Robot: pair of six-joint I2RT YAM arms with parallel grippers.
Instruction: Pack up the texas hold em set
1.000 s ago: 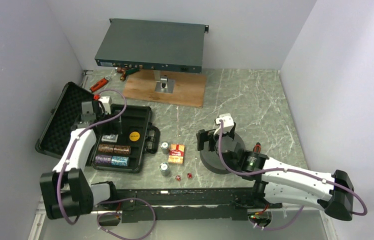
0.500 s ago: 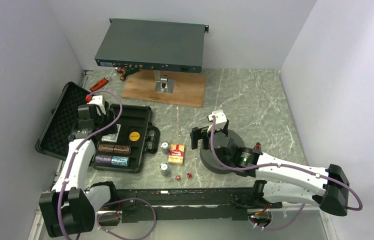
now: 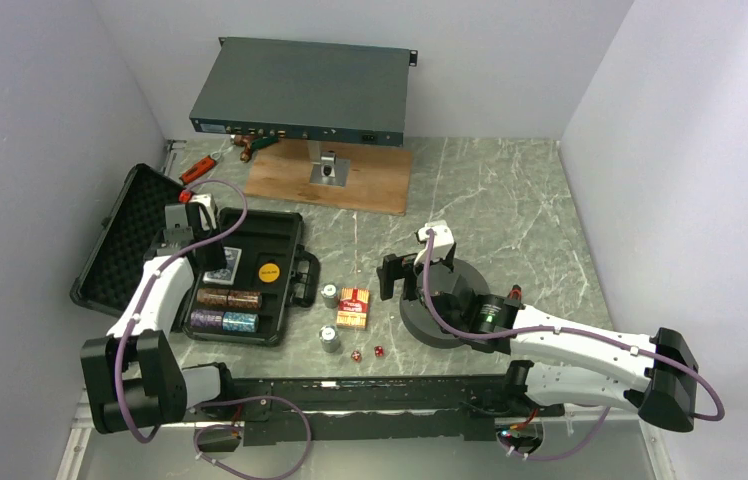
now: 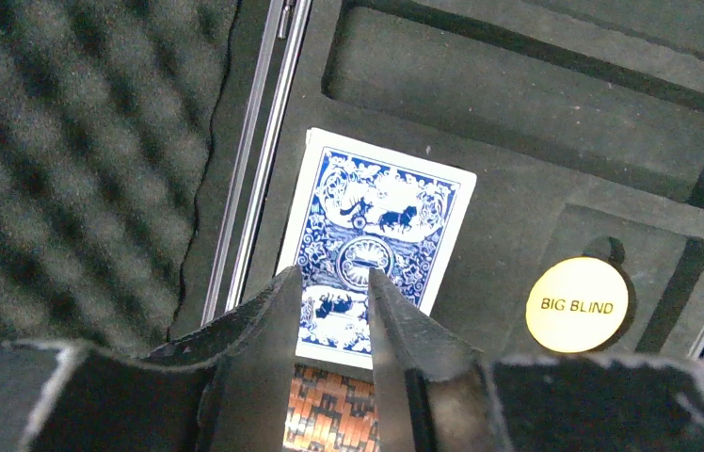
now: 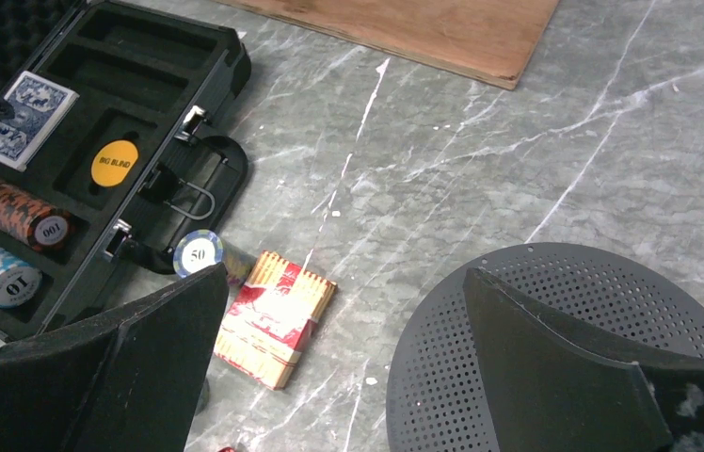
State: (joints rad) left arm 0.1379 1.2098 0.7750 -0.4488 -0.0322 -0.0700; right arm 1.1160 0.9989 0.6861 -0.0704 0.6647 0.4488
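Note:
The black briefcase (image 3: 285, 232) lies open at the left, its foam-lined lid (image 3: 120, 250) laid back. A blue-backed card deck (image 4: 376, 221) lies flat in the tray beside the yellow "BIG BLIND" disc (image 4: 579, 304). Two chip stacks (image 3: 228, 299) lie in the tray's near slots. My left gripper (image 4: 334, 273) hovers over the deck, jaws narrowed with nothing between them. On the table stand two chip stacks (image 3: 330, 295), and a red deck box (image 5: 273, 315) and two red dice (image 3: 357, 355) lie there. My right gripper (image 5: 345, 275) hangs open above the table right of the red box.
A dark grey perforated ring (image 5: 565, 339) sits under my right arm. A grey rack-mount box (image 3: 305, 90) stands on a wooden board (image 3: 370, 185) at the back. Small tools (image 3: 200, 168) lie at the back left. White walls close in both sides.
My left gripper still hovers over the blue deck, and its jaws have narrowed. My right gripper shifted slightly left, still open.

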